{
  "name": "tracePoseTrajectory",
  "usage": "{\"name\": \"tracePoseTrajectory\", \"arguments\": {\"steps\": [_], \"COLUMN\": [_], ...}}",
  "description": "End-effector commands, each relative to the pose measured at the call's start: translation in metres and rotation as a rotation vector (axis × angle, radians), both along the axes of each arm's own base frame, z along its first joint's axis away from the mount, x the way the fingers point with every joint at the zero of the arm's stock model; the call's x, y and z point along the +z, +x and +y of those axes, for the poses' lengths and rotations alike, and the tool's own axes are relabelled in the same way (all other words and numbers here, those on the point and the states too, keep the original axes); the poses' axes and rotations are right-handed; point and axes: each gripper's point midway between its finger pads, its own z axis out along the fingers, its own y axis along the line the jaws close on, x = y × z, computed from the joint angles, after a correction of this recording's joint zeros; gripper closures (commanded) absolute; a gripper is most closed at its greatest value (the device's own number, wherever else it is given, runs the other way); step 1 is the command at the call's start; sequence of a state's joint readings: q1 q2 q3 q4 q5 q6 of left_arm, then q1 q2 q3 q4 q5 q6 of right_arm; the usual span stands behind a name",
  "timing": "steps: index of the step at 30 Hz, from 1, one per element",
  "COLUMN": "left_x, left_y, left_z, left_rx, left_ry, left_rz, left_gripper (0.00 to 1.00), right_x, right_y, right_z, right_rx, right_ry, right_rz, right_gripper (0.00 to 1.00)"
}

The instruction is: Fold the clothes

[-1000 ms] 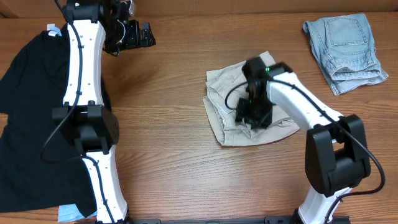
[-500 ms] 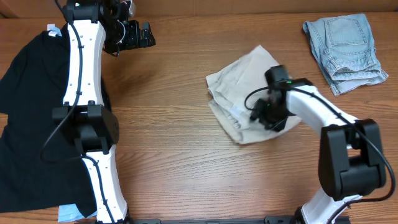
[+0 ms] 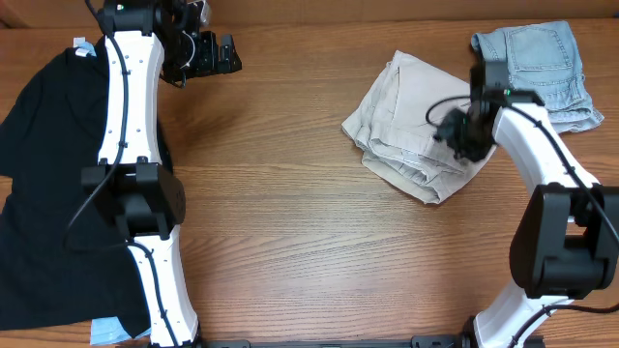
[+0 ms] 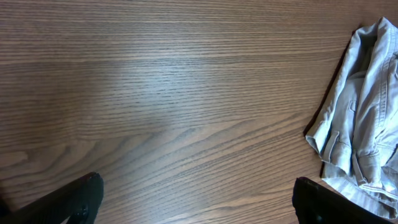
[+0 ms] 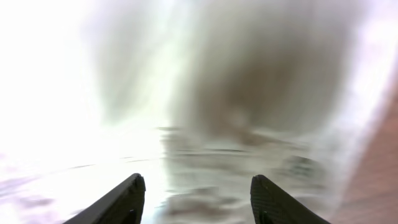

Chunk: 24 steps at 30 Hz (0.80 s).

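Lay folded cream-beige cotton shorts (image 3: 406, 135) square beside light-blue denim shorts (image 3: 537, 63); right gripper (image 5: 197, 183) jaws part-spread, grip unclear; left gripper (image 4: 196, 193) jaws wide apart.

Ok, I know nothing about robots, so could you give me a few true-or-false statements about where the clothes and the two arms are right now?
1. The beige shorts lie bundled on the table, between the black top and the denim shorts. True.
2. The denim shorts lie at the table's left edge. False: they are in the far right corner.
3. The left end effector is open over bare wood, holding nothing. True.
4. The black top covers the beige shorts. False: it lies at the left edge, well apart from them.
5. The right end effector is at the beige shorts' right side. True.
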<state>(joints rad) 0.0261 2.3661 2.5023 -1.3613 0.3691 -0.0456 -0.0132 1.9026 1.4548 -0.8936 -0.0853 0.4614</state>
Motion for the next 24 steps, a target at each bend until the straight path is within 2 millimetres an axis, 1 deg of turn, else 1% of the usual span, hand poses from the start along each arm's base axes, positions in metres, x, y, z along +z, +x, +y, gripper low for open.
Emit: {"name": "tracePoseTrajectory", "arguments": {"steps": [1, 2, 3, 6, 7, 9, 10, 11, 12, 13, 15, 18, 20, 22, 24], "left_x": [0.005, 0.005, 0.005, 0.005, 0.005, 0.006, 0.005, 0.005, 0.005, 0.005, 0.005, 0.005, 0.005, 0.005, 0.005], "left_y": [0.003, 0.003, 0.003, 0.003, 0.003, 0.003, 0.003, 0.003, 0.003, 0.003, 0.003, 0.003, 0.003, 0.003, 0.003], "left_z": [-0.004, -0.004, -0.004, -0.004, -0.006, -0.006, -0.006, -0.006, -0.006, -0.006, -0.006, -0.006, -0.006, -0.006, -0.006], "left_rx": [-0.026, -0.027, -0.027, -0.028, -0.03, -0.031, -0.031, -0.031, -0.031, -0.031, -0.031, -0.031, -0.032, -0.032, -0.032], "left_ry": [0.013, 0.013, 0.013, 0.013, 0.014, 0.014, 0.014, 0.014, 0.015, 0.014, 0.014, 0.014, 0.014, 0.014, 0.014], "left_rz": [-0.028, -0.028, -0.028, -0.028, -0.031, -0.031, -0.031, -0.031, -0.031, -0.031, -0.03, -0.03, -0.03, -0.029, -0.029], "left_gripper": [0.01, 0.01, 0.01, 0.01, 0.01, 0.01, 0.01, 0.01, 0.01, 0.01, 0.02, 0.01, 0.02, 0.02, 0.02], "right_x": [0.047, 0.044, 0.041, 0.024, 0.012, -0.007, -0.017, -0.037, -0.044, -0.056, -0.059, -0.058, -0.061, -0.065, -0.07], "right_y": [0.016, 0.019, 0.021, 0.025, 0.027, 0.027, 0.027, 0.025, 0.024, 0.02, 0.017, 0.012, 0.002, -0.009, -0.019], "right_z": [0.061, 0.073, 0.079, 0.09, 0.095, 0.098, 0.099, 0.099, 0.1, 0.107, 0.114, 0.116, 0.112, 0.106, 0.101], "right_rx": [0.139, 0.156, 0.161, 0.172, 0.183, 0.189, 0.194, 0.196, 0.203, 0.247, 0.295, 0.366, 0.418, 0.444, 0.466], "right_ry": [0.118, 0.107, 0.084, 0.015, -0.013, -0.042, -0.044, -0.048, -0.045, -0.013, 0.014, 0.013, -0.007, -0.036, -0.059], "right_rz": [-0.137, -0.149, -0.154, -0.15, -0.14, -0.108, -0.09, -0.05, -0.033, -0.006, 0.002, 0.017, 0.053, 0.099, 0.146], "right_gripper": [0.39, 0.38, 0.37, 0.37, 0.37, 0.38, 0.38, 0.41, 0.42, 0.43, 0.43, 0.42, 0.41, 0.38, 0.37]}}
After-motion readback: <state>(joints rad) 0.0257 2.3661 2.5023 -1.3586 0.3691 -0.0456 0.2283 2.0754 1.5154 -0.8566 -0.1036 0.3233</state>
